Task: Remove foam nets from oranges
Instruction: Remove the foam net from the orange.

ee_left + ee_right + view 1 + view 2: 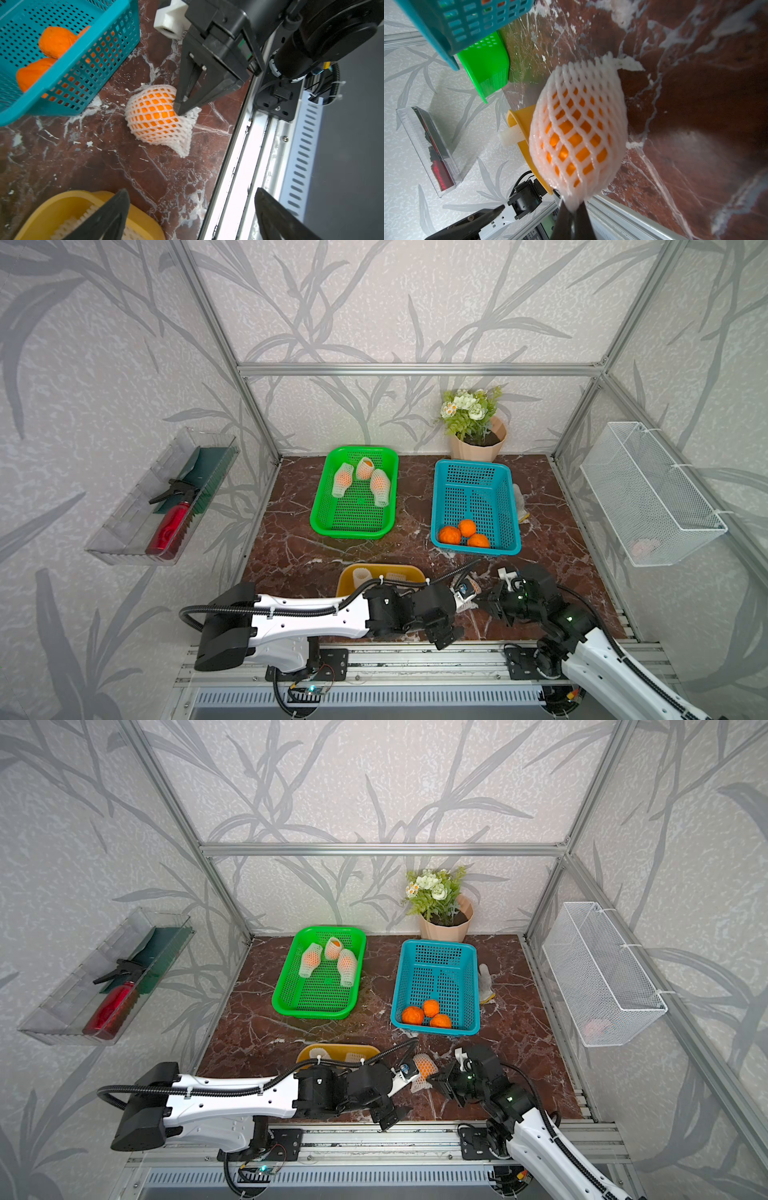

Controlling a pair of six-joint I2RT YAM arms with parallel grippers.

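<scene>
One orange (pixel 158 108) wrapped in a white foam net (pixel 180 145) is held up off the marble near the front rail. My right gripper (pixel 179 110) is shut on one bunched end of that foam net (pixel 579 99); its jaws pinch the mesh (pixel 572 205). My left gripper (pixel 192 191) faces the fruit from a short way off, open and empty. In both top views the two grippers (pixel 405 1081) (pixel 434 1079) meet around the netted orange (pixel 424 1065). Three more netted oranges (pixel 343 480) lie in the green basket (pixel 320 506). Three bare oranges (pixel 450 535) sit in the blue basket (pixel 513 506).
A yellow bowl (pixel 345 578) holding loose foam nets (pixel 360 574) stands under the left arm. A flower pot (pixel 478 439) is at the back, a glove (pixel 519 502) beside the blue basket. A white wire basket (pixel 648 493) and a clear tray with a red bottle (pixel 170 522) hang on the side walls.
</scene>
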